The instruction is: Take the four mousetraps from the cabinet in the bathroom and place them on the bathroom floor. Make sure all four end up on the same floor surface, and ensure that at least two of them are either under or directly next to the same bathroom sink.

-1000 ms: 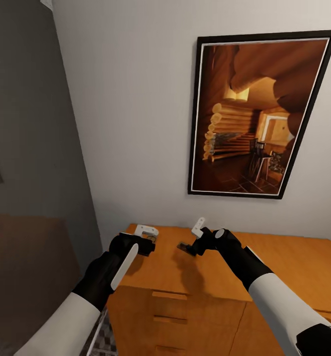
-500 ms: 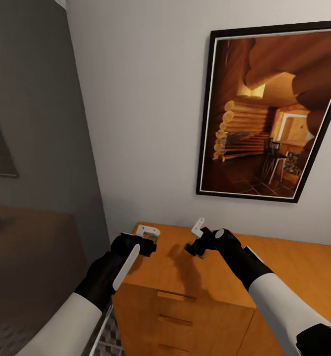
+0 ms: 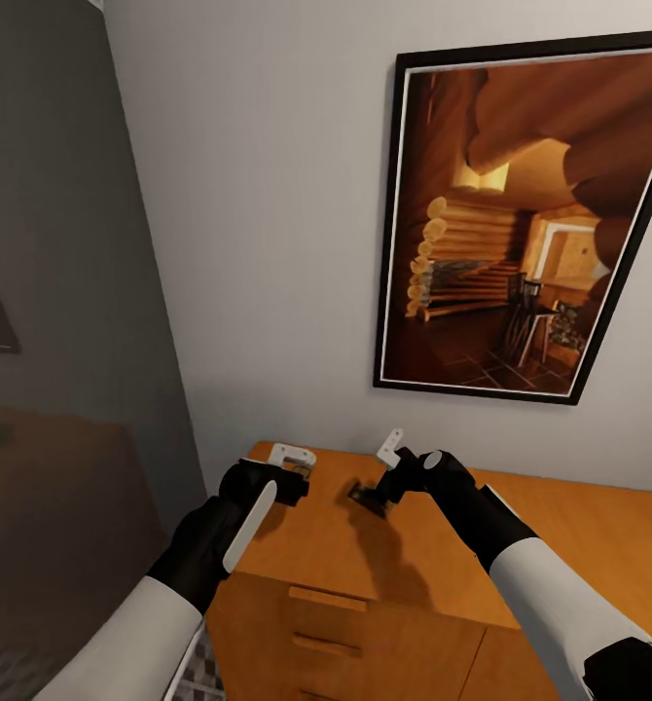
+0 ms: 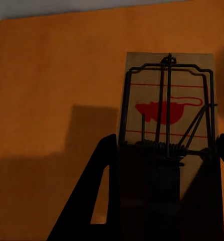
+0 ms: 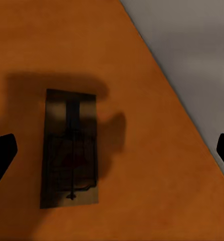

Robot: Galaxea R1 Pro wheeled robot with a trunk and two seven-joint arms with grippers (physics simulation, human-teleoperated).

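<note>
At the left, the left hand (image 3: pixel 289 484) hovers over the far-left corner of the orange-brown cabinet (image 3: pixel 579 531). In its wrist view a mousetrap (image 4: pixel 168 118), a tan board with a red mouse mark and dark wire, sits between the two dark fingers (image 4: pixel 99 196); the fingers flank its near end, and it looks held, though I cannot tell for sure whether they press it or it just lies on the top.

To the right, the right hand (image 3: pixel 389 484) hangs over a second mousetrap (image 5: pixel 70 148) lying flat in shadow on the cabinet top. Its fingertips (image 5: pixel 2 153) stand wide apart at the picture's edges, holding nothing.

Count: two mousetraps visible, two hands, one cabinet, one framed picture (image 3: pixel 521 214) on the wall behind.

Risks, as I judge them: the flat trap could slide away if the right hand closes off-centre, and the left trap, gripped at one end only, could tip out when carried towards the floor.
</note>
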